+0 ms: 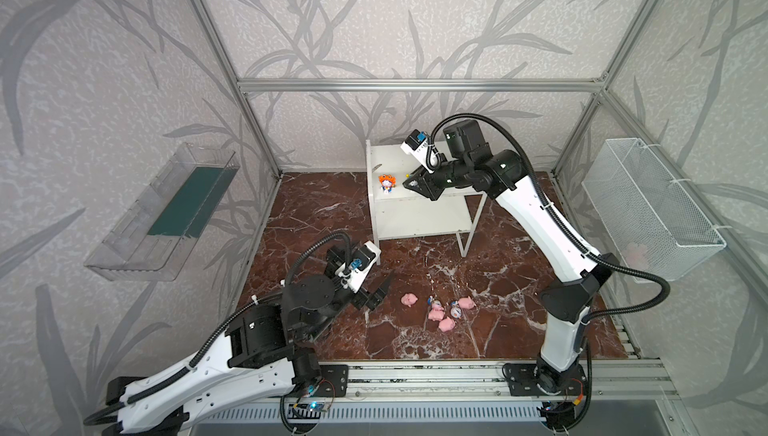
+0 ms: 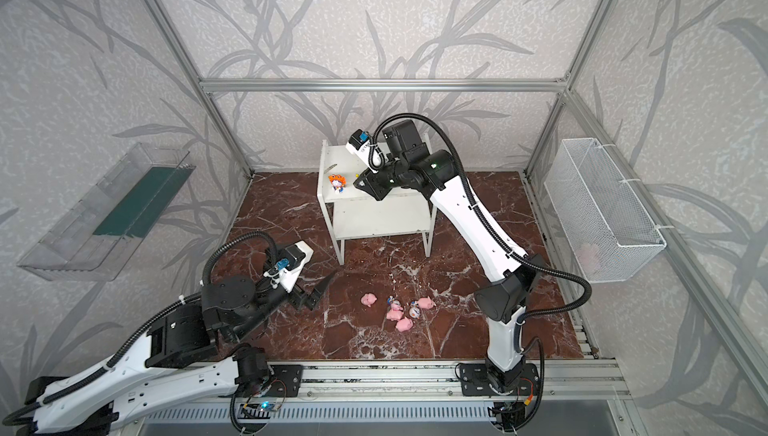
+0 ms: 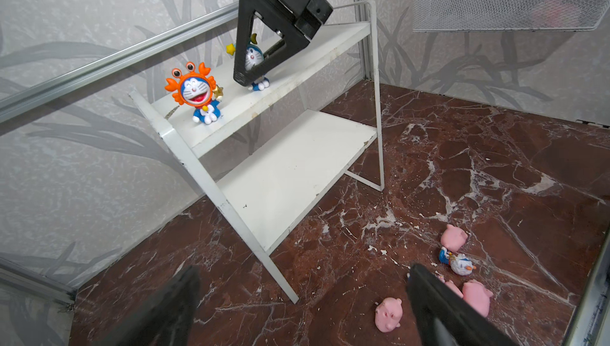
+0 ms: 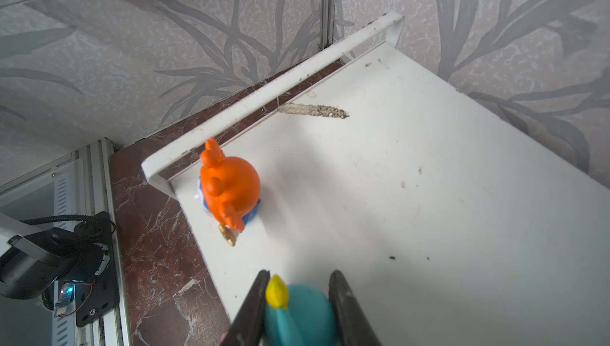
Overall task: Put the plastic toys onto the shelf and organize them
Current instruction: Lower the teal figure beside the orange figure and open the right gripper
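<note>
Though in right pincer, teal figurine upright, front-facing.

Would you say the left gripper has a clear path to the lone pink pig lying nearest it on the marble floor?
Probably yes: the left gripper hangs open high above that pink pig, with only open air between them.

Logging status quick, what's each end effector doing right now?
Left end effector: open, holding nothing.
Right end effector: closed on the teal-capped figurine.
</note>
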`<state>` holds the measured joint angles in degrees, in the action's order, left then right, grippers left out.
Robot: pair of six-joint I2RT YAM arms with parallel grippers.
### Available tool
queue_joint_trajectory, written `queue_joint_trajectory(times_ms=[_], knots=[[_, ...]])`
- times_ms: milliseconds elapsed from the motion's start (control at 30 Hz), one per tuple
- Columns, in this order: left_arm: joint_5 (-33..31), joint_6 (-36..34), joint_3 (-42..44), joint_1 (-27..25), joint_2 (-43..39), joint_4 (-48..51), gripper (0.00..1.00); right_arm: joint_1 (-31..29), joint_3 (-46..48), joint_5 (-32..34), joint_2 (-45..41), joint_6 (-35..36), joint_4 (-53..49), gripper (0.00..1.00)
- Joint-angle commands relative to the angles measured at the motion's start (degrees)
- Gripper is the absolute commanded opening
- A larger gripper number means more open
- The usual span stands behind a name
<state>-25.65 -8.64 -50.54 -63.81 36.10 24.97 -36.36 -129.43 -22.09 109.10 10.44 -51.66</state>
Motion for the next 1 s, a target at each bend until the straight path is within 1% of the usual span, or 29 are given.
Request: queue_joint_trajectory(times_ms=[0, 267, 467, 633, 800, 967], knots=[[0.0, -3.6, -2.0, 1.1, 1.2, -2.3, 0.99, 0.3, -1.3, -1.6, 1.5, 0.8, -0.7, 0.23], [5.1, -2.1, -1.9, 4.2, 1.9, -2.8, 0.99, 0.3, -3.5, -2.9, 3.1, 0.7, -1.7, 0.24], [7.3, -1.4, -1.6, 5.9, 2.1, -3.1, 0.99, 0.3, -5.4, -1.9, 3.4, 0.7, -2.4, 0.34], [8.1, -1.0, -1.5, 6.5, 2.1, -3.0, 0.99, 0.6, -8.0, -1.6, 3.8, 1.2, -4.1, 0.41], [8.1, -0.9, -1.3, 6.8, 2.0, -3.1, 0.99, 1.0, -8.8, -1.6, 2.8, 1.6, -4.4, 0.44], [8.6, -0.8, -1.3, 7.2, 2.5, -3.4, 0.99, 1.3, -8.0, -1.7, -0.3, 1.9, -4.8, 0.48]])
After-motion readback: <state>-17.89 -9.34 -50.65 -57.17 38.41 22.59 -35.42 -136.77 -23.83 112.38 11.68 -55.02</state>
